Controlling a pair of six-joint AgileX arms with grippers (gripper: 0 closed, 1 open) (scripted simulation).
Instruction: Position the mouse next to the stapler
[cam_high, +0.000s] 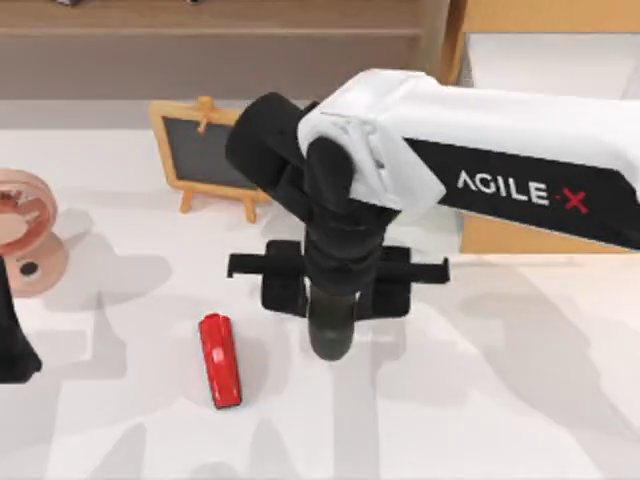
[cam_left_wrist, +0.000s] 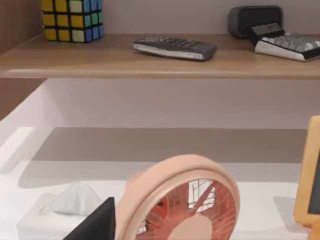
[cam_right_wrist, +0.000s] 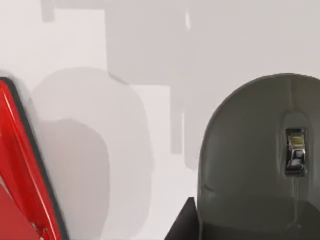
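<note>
Right arm stretched out over the middle of the bench (cam_high: 500, 400), wrist pointing down, and the mouse (cam_high: 331, 330) sits right under its gripper (cam_high: 333, 318), at the jaws. From the right wrist camera the dark grey mouse (cam_right_wrist: 260, 160) shows its scroll wheel, but whether those jaws are apart or clamped on it, I cannot tell. The red stapler (cam_high: 219, 360) lies on the bench just off to the side of the jaws, near the mouse, not touching. Left arm parked at the left edge by the pink fan (cam_high: 28, 235); its jaws I cannot tell either.
</note>
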